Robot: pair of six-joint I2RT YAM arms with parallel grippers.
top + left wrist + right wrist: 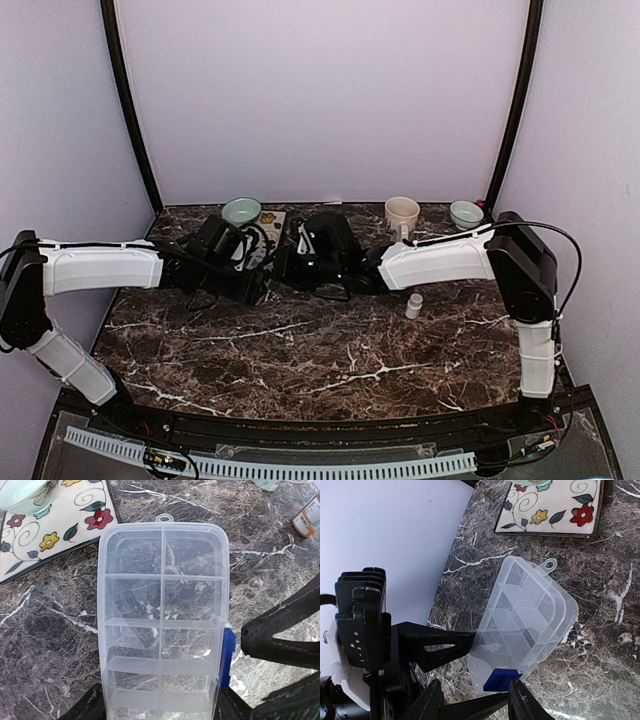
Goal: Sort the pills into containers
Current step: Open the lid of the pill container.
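Both arms rise from the near edge of the table (300, 350) and fold at the elbow. The left arm (100, 268) swings out to the left wall, and its white forearm then runs level to the right. The right arm (440, 260) climbs the right side, and its forearm runs left. The two wrists meet toward the far middle of the table, tipped down at the surface.

The pill organizer (162, 600) is held there above the marble, its length pointing away from the left wrist. The left gripper (161, 697) grasps it across the near end, one finger against each long side. The right gripper (477, 687) comes in from the side with its jaws apart. The blue latch (227, 655) on the box's edge lies in the gap, and I cannot tell whether a fingertip touches it.

A small white bottle (413, 305) stands to the right of the wrists. Farther back are a flowered plate (55, 530) with a green bowl (241, 210) by it, and a cup (402, 213).
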